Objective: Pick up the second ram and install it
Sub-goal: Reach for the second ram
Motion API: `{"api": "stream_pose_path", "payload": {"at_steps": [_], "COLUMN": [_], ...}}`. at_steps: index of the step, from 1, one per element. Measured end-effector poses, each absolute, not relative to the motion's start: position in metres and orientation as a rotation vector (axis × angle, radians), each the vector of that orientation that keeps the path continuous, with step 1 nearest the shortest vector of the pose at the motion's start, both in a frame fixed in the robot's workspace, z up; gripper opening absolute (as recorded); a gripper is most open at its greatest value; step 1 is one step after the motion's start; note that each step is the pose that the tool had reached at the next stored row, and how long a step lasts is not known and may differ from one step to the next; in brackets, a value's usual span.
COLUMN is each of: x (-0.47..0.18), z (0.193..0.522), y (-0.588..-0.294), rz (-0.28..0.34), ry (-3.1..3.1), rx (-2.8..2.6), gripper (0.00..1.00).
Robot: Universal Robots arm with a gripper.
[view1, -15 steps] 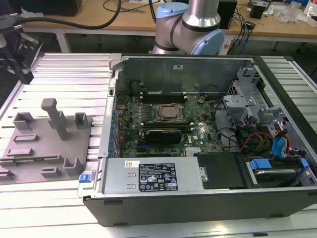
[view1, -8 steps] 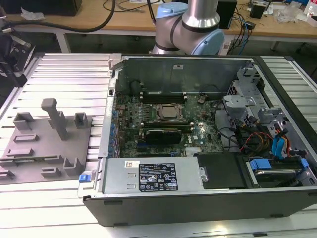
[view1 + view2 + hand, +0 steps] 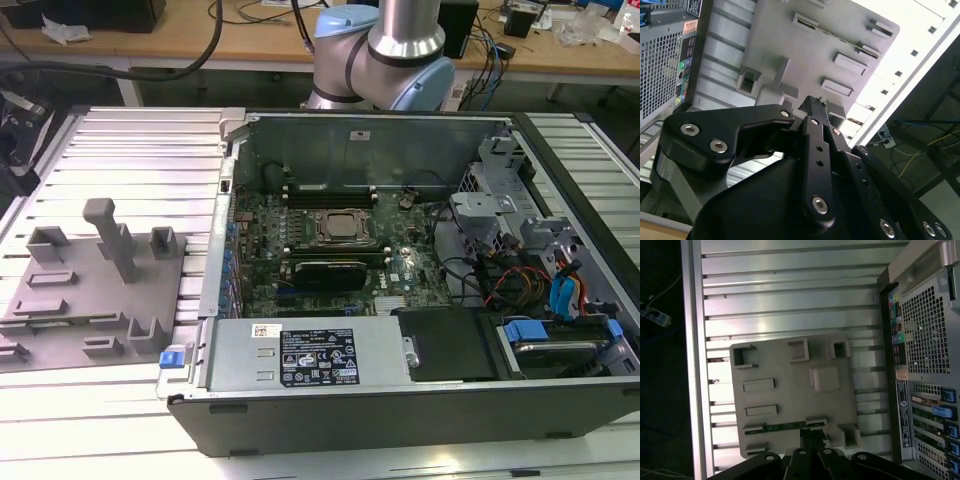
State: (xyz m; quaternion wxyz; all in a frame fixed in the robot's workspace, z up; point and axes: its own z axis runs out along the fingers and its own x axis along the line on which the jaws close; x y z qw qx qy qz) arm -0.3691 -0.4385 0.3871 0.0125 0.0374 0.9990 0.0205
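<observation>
I'm at the pick-up: the gripper (image 3: pixel 813 434) hovers over the second ram (image 3: pixel 785 426) in its grey holder (image 3: pixel 790 397), jaws pressed together and empty, so gripping needs them spread.

Work surface is a ribbed aluminium table (image 3: pixel 130 140), pale grey w/ long parallel slots, and it reflects the room light strongly. In the second wrist view its edge is almost white from glare.

Behind the table, at the back of the exterior view, stands a wooden bench (image 3: pixel 260 40) w/ a light-brown top. On it are a thick black cable (image 3: pixel 213 25), blue cables (image 3: pixel 487 55) and a dark box (image 3: pixel 100 12).

In both wrist views the floor (image 3: pixel 660 400) beside the table is dark. A white power strip (image 3: pixel 651 315) w/ thin cords lies on it, and in the second wrist view a yellow cable (image 3: pixel 912 157) too.
</observation>
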Motion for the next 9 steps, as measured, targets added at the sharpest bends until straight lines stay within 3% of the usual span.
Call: {"api": "stream_pose_path", "payload": {"at_steps": [9], "x": [-0.3691], "z": [0.3870], "y": [-0.4389], "rz": [0.064], "ry": [3.114], "rx": [0.116], "gripper": [0.11]}}
